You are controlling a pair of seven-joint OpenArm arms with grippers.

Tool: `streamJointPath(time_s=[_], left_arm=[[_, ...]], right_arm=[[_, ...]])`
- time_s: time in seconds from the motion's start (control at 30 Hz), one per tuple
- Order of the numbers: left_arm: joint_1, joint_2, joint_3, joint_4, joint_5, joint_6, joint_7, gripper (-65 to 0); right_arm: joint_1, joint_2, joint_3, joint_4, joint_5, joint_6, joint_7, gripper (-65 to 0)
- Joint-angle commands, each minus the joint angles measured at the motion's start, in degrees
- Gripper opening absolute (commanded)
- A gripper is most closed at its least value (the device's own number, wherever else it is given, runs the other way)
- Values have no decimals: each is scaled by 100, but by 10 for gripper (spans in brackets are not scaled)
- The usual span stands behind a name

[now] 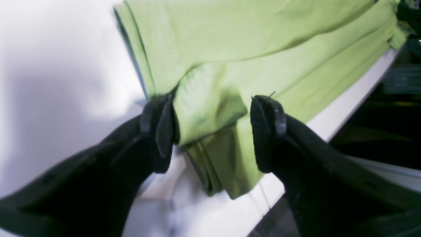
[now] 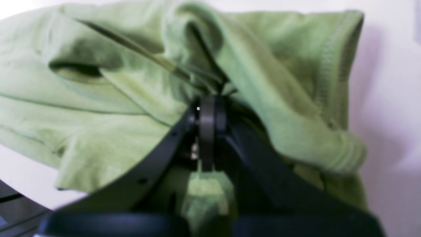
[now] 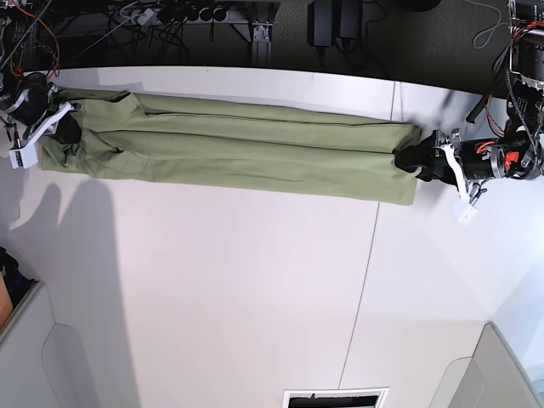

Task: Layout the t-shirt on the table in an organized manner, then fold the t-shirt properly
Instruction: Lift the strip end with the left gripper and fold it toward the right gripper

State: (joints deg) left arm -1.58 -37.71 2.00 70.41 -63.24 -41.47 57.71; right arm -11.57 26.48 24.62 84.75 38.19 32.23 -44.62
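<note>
Item: olive-green t-shirt (image 3: 229, 153), drawn into a long band along the worktop's (image 3: 255, 289) far edge. Our right hand (image 2: 207, 108) was clamped on one end (presumably anchoring it); our left hand (image 1: 210, 131) stood apart, straddling the other end.

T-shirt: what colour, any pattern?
Plain olive green t-shirt, no pattern; base view shows it best.

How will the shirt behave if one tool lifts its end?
Probably floppy: the shirt lies as a long, soft, wrinkled band on the table. Its layers would likely sag and slide apart, since the folds look loose. Seems light.
</note>
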Motion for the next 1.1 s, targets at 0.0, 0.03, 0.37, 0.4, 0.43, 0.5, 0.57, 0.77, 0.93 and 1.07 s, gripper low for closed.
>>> streamJointPath(time_s=[0.0, 0.03, 0.37, 0.4, 0.43, 0.5, 0.57, 0.77, 0.93, 1.07], left_arm=[[-15, -11, -9, 0, 588, 147, 15, -244], [-15, 52, -9, 0, 756, 147, -109, -244], [-17, 802, -9, 0, 1176, 147, -446, -245], [-17, 896, -9, 0, 1180, 147, -479, -246], [-17, 979, -9, 0, 1211, 147, -531, -246], [-20, 1132, -9, 0, 1436, 147, -719, -260], [-20, 1237, -9, 0, 1725, 147, -951, -401], [-79, 1307, -55, 2, 2393, 147, -1355, -650], [-319, 1191, -590, 24, 2516, 221, -1182, -650], [-413, 960, -975, 79, 2494, 310, -1071, -650]], right_arm=[[70, 94, 35, 57, 70, -26, 20, -650], [96, 94, 31, 59, 127, -26, 22, -650], [105, 94, -343, 57, 170, -26, -190, -650], [105, 94, -411, 57, 170, -26, -190, -650], [105, 94, -483, 57, 168, -26, -190, -650], [107, 96, -632, 57, 170, -26, -190, -650], [105, 94, -752, 57, 168, -26, -190, -650], [127, 96, -809, 59, 157, -26, -188, -650], [151, 98, -809, 59, 92, -31, -190, -650], [153, 98, -809, 59, -98, -52, -188, -650]])
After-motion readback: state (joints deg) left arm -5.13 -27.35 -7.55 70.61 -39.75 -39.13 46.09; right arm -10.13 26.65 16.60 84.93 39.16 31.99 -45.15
